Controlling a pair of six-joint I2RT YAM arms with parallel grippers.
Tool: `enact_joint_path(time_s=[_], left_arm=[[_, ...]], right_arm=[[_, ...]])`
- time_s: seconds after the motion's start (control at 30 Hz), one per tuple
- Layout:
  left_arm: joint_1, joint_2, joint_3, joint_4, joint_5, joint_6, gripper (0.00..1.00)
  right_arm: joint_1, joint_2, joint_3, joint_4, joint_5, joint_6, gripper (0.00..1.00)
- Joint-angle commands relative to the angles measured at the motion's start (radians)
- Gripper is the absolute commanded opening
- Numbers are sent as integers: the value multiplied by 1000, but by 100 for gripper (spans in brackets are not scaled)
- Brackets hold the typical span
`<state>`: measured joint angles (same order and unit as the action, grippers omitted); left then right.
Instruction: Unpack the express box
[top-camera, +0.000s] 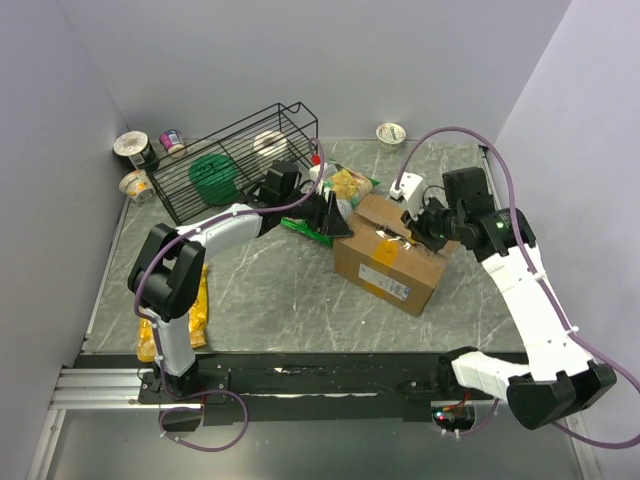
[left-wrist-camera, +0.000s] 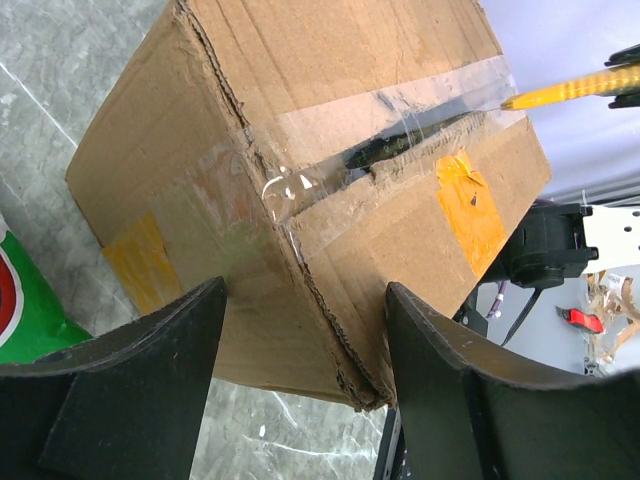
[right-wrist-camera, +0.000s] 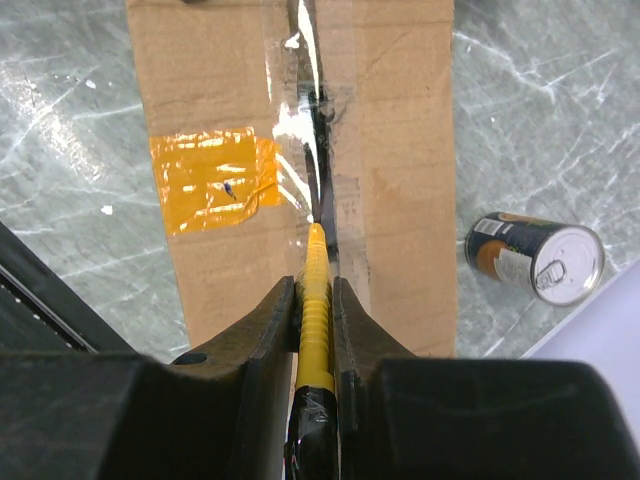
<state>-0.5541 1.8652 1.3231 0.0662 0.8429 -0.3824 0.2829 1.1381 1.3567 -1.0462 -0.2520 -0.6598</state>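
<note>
The box (top-camera: 390, 262) is sitting mid-table, its taped seam (right-wrist-camera: 308, 150) running straight ahead of the right gripper (right-wrist-camera: 315, 290), which is clamping a yellow tool (right-wrist-camera: 316, 245) tip-first onto it. The left gripper (left-wrist-camera: 305, 300) is clamped on a box corner

The top camera looks steeply down from above and behind the arms over the whole bench (top-camera: 270, 290). The left wrist camera peers between the left fingers (left-wrist-camera: 140, 390) at the taped seam (left-wrist-camera: 400, 140) of the box (left-wrist-camera: 200, 180), very near. The right wrist camera faces down along the yellow tool (right-wrist-camera: 313, 290) in the right fingers (right-wrist-camera: 255, 340) onto the same seam.
</note>
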Motion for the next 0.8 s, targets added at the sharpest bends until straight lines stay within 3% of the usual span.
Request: enact_joint_path(time_s=[0.0, 0.77], left_arm=[[13, 58, -2, -62, -134, 57, 68], [8, 69, -4, -63, -142, 65, 66]], right_arm=[[-30, -60, -25, -75, 30, -24, 0], [-186, -164, -68, -175, 43, -187, 0]])
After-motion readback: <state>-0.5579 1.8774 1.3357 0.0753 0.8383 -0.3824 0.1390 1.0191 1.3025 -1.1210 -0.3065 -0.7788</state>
